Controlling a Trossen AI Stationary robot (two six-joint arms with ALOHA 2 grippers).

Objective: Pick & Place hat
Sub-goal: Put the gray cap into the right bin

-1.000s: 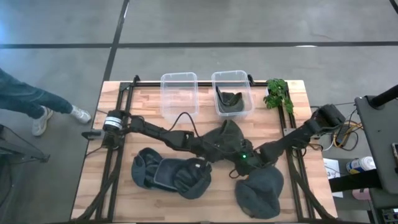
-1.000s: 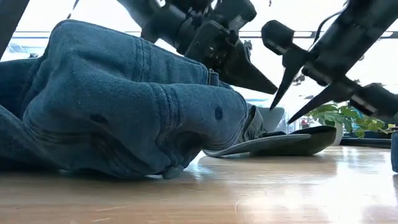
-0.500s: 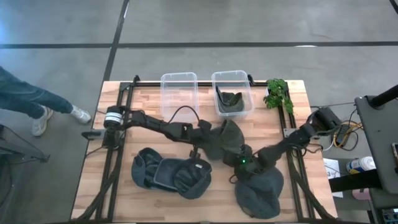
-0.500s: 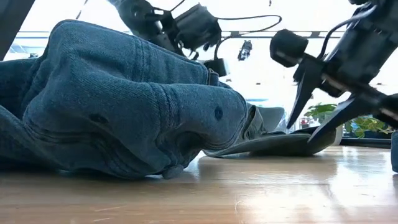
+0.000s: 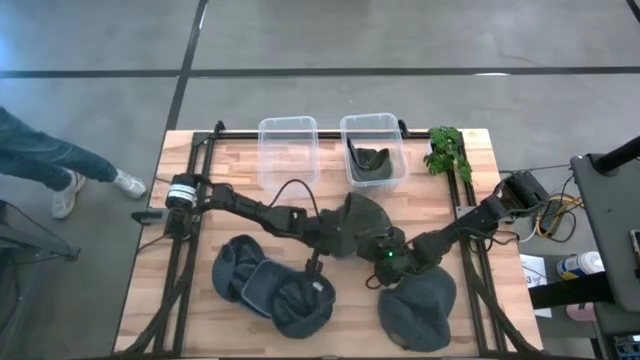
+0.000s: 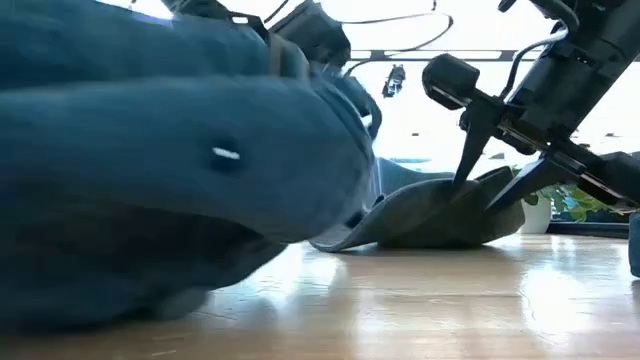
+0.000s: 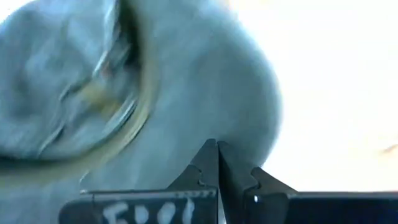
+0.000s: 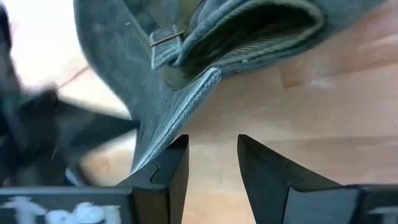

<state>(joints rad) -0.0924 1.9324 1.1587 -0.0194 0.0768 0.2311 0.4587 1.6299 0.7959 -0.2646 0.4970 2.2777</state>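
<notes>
A blue denim hat [image 5: 270, 290] lies on the table's near left and fills the low view [image 6: 150, 170]. My left gripper [image 5: 313, 262] is shut at its right edge [image 7: 217, 144]. An olive hat [image 5: 358, 215] lies mid-table, with its strap buckle facing my right gripper [image 8: 211, 140]. That gripper is open and low at the hat's near edge [image 6: 476, 195]. A dark grey hat [image 5: 418, 305] rests near the front right. My left gripper's shut fingertips [image 7: 214, 155] are against the denim hat's cloth [image 7: 205, 106], coming slanting down from the far left. I cannot tell whether any cloth lies between them. The hat lies on the table. My right gripper has one finger [image 8: 174, 158] against the olive hat's rim edge [image 8: 152, 149], below the strap buckle. The other finger stands over bare wood. The fingers slant down from the table's right. The hat rests on the table.
Two clear bins stand at the far edge. The left bin [image 5: 288, 128] holds nothing that shows. The right bin [image 5: 372, 124] has a dark hat [image 5: 372, 165] in it. A green plant [image 5: 445, 150] is at the far right. A person's legs [image 5: 50, 160] are left of the table.
My left gripper moved down and to the left. The denim hat's right part slid toward the near edge, while its left part stayed. It now looms larger and blurred in the low view. The olive hat changed from lying flat to humped up by my right gripper.
</notes>
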